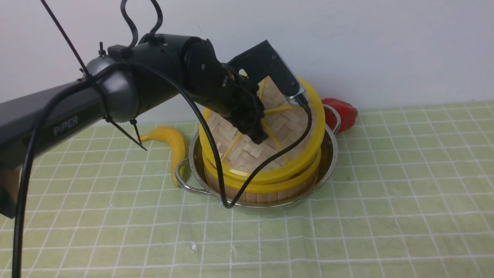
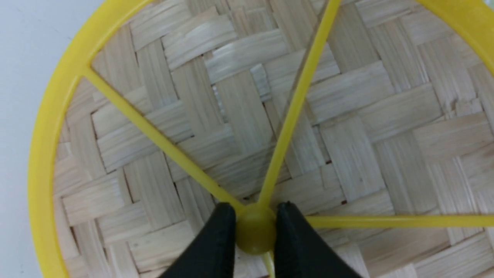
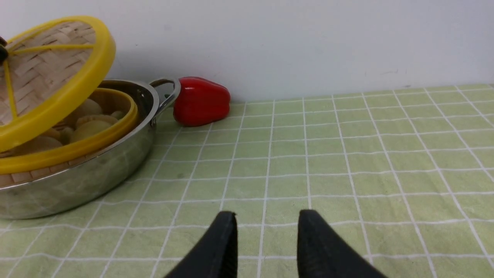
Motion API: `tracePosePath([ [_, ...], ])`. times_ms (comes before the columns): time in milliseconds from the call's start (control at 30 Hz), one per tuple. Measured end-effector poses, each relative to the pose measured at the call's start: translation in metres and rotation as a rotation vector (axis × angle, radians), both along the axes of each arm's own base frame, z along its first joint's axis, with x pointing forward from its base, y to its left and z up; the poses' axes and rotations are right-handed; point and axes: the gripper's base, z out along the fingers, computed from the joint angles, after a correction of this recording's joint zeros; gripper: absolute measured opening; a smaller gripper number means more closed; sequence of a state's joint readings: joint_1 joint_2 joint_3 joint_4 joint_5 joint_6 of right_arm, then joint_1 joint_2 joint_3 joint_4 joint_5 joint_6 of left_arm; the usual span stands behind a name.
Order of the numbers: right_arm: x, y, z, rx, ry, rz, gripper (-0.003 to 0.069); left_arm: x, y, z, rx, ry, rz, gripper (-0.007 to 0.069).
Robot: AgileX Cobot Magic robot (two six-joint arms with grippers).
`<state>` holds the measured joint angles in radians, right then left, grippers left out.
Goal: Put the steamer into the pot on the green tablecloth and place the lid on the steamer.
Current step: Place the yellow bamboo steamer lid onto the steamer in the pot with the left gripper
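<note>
The pot (image 3: 77,185) is polished steel, bright as a mirror, and the steamer (image 1: 278,197) has a wall of pale, rough wooden slats between smooth yellow rims. The lid (image 2: 347,135) is woven of matt, grainy bamboo strips under smooth yellow spokes. The green tablecloth (image 3: 347,154) is matt cloth, and the red pepper (image 3: 200,100) has a glossy skin.
</note>
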<state>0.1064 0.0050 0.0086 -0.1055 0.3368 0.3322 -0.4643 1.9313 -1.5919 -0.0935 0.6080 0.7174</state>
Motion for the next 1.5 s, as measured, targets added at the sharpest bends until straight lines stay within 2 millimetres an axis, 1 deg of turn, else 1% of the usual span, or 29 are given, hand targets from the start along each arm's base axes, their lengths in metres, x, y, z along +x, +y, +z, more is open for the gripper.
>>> tracePosePath([
  [400, 0.0, 0.0, 0.0, 0.0, 0.0, 0.0, 0.024, -0.002, 0.001, 0.001, 0.007, 0.014, -0.001, 0.0123],
  [433, 0.0, 0.0, 0.0, 0.0, 0.0, 0.0, 0.024, -0.003, 0.001, 0.006, 0.007, 0.01, -0.002, 0.0123],
  [467, 0.0, 0.0, 0.0, 0.0, 0.0, 0.0, 0.024, -0.003, 0.002, 0.006, 0.006, 0.009, -0.002, 0.0123],
  [533, 0.0, 0.0, 0.0, 0.0, 0.0, 0.0, 0.024, -0.007, 0.004, 0.026, 0.007, -0.002, -0.002, 0.0123],
  [567, 0.0, 0.0, 0.0, 0.0, 0.0, 0.0, 0.024, -0.007, 0.004, 0.026, 0.009, 0.003, -0.001, 0.0123],
  [600, 0.0, 0.0, 0.0, 0.0, 0.0, 0.0, 0.024, -0.01, 0.005, 0.035, 0.012, 0.004, 0.002, 0.0123],
  [633, 0.0, 0.0, 0.0, 0.0, 0.0, 0.0, 0.024, -0.014, 0.008, 0.05, 0.014, 0.013, 0.01, 0.0123],
  [667, 0.0, 0.0, 0.0, 0.0, 0.0, 0.0, 0.024, -0.017, 0.009, 0.056, 0.017, 0.025, 0.014, 0.0123],
  [733, 0.0, 0.0, 0.0, 0.0, 0.0, 0.0, 0.024, -0.019, 0.011, 0.06, 0.024, 0.038, 0.016, 0.0123],
  [833, 0.0, 0.0, 0.0, -0.002, 0.0, 0.0, 0.024, -0.024, 0.013, 0.054, 0.068, 0.114, 0.011, 0.0123],
  [933, 0.0, 0.0, 0.0, -0.001, 0.0, 0.0, 0.024, -0.022, 0.012, 0.045, 0.092, 0.155, 0.01, 0.0123],
  [967, 0.0, 0.0, 0.0, -0.001, 0.0, 0.0, 0.024, -0.018, 0.01, 0.036, 0.101, 0.173, 0.01, 0.0123],
  [1100, 0.0, 0.0, 0.0, -0.001, 0.0, 0.0, 0.024, -0.009, 0.006, 0.02, 0.098, 0.168, 0.012, 0.0123],
  [1500, 0.0, 0.0, 0.0, -0.001, 0.0, 0.0, 0.024, 0.005, -0.001, 0.006, 0.079, 0.104, 0.004, 0.0123],
])
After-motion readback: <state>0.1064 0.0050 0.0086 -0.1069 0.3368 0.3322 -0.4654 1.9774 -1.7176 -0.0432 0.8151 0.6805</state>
